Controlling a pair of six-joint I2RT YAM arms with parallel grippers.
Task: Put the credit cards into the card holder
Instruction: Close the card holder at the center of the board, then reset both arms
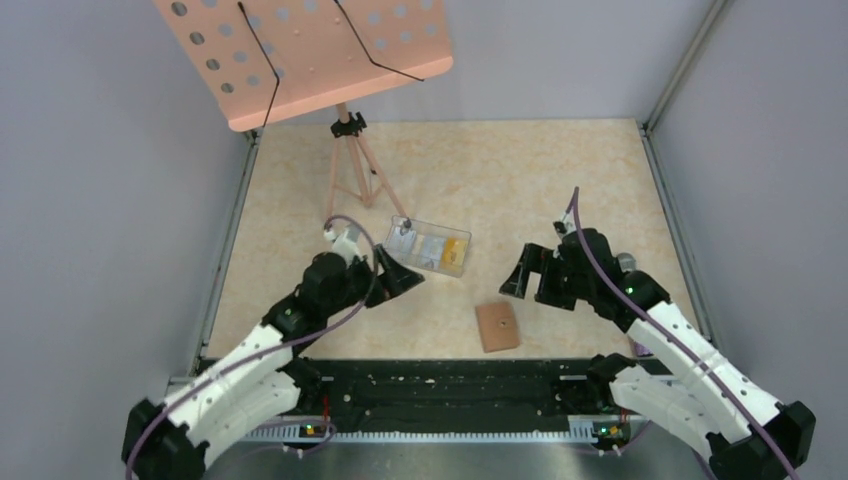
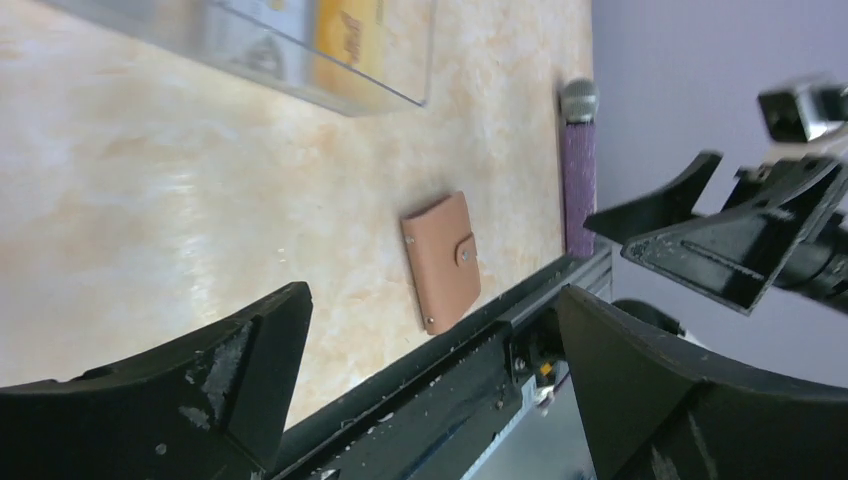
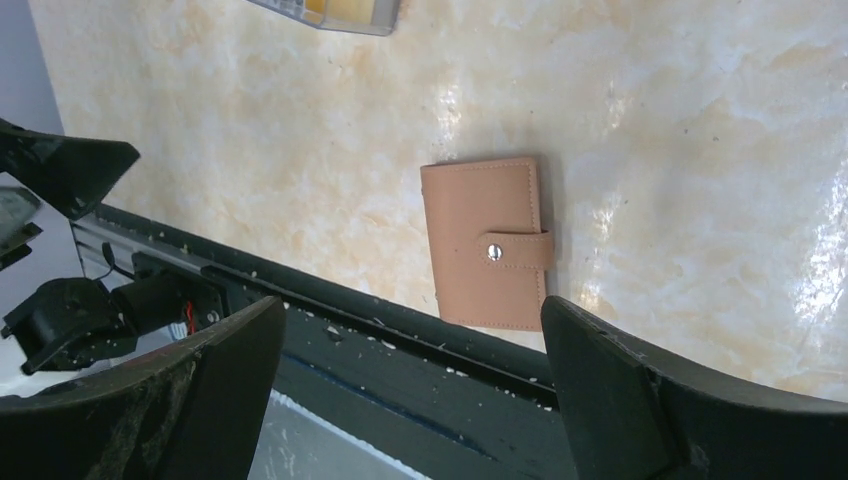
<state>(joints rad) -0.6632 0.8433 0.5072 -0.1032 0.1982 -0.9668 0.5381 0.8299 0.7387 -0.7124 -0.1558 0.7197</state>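
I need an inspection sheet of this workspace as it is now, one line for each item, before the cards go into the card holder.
Surface: beige marbled table, glossy.
Job's things: card holder lies flat near the front rail, closed with its tab snapped; cards are inside the clear box, at least one of them yellow.
Clutter: pink music stand at the far left; purple microphone by the right edge.
Grippers: left gripper and right gripper are both open and hold nothing.
Cables: a purple cable runs along each arm.
Surroundings: grey walls; black rail at the front.
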